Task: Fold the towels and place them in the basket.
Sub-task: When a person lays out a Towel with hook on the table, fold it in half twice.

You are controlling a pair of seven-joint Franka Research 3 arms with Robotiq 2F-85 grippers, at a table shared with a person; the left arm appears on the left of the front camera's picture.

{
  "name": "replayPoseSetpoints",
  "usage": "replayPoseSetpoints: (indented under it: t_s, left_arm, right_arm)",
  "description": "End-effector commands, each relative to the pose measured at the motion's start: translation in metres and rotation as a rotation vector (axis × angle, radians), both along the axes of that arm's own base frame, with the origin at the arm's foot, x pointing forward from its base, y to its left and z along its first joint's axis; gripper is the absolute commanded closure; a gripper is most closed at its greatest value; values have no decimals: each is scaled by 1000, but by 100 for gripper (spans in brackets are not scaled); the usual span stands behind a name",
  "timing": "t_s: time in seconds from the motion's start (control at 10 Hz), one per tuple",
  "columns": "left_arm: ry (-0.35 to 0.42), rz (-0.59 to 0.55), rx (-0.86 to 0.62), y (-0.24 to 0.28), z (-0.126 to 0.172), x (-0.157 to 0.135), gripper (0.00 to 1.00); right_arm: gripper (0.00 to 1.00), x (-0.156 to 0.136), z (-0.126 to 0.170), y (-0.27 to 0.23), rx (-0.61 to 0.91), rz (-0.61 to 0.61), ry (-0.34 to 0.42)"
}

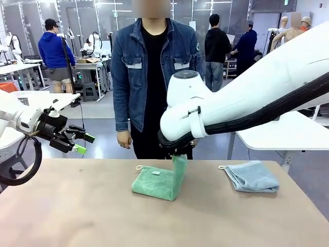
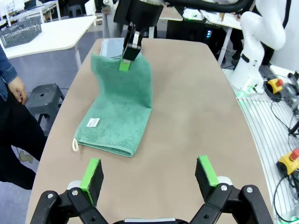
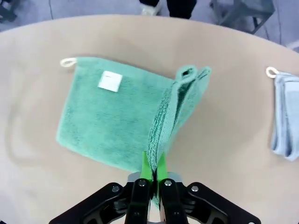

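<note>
A green towel point(image 1: 154, 183) lies on the table's middle, its white label point(image 3: 110, 80) and corner loop point(image 3: 67, 61) facing up. Its right edge point(image 1: 179, 165) is lifted upright. My right gripper point(image 3: 153, 175) is shut on that raised, doubled edge, and from the left wrist it shows as the far gripper point(image 2: 125, 63) above the green towel point(image 2: 119, 112). A light blue-grey towel point(image 1: 252, 176) lies folded at the right. My left gripper point(image 1: 82, 142) hangs open above the table's left part, its pads point(image 2: 92, 175) wide apart and holding nothing. A grey lattice basket point(image 2: 21, 31) stands on a neighbouring white table.
A person in a denim jacket point(image 1: 154, 72) stands at the far edge, arms down, one hand point(image 2: 17, 88) by the table's rim. The brown table point(image 1: 77, 216) has bare room at the front and left. A white table point(image 1: 288, 135) stands at the far right.
</note>
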State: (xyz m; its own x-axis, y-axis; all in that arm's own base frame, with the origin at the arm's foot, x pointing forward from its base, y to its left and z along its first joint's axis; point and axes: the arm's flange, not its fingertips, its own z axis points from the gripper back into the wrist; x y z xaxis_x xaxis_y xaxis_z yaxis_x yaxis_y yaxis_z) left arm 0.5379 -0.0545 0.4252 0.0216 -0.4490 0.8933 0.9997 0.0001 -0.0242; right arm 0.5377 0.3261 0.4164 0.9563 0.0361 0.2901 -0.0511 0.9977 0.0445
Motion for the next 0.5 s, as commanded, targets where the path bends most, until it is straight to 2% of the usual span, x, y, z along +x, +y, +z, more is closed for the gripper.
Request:
replayPoseSetpoints:
  t_s: [0.0,0.2,0.4]
  left_arm:
    - [-2,1,0,0,1,0,0]
    - [-2,1,0,0,1,0,0]
    - [-2,1,0,0,1,0,0]
  right_arm:
    - [100,15,-17,34,20,-43,0]
    - [100,11,-25,61,66,-34,38]
    - [100,11,-32,79,97,-99,59]
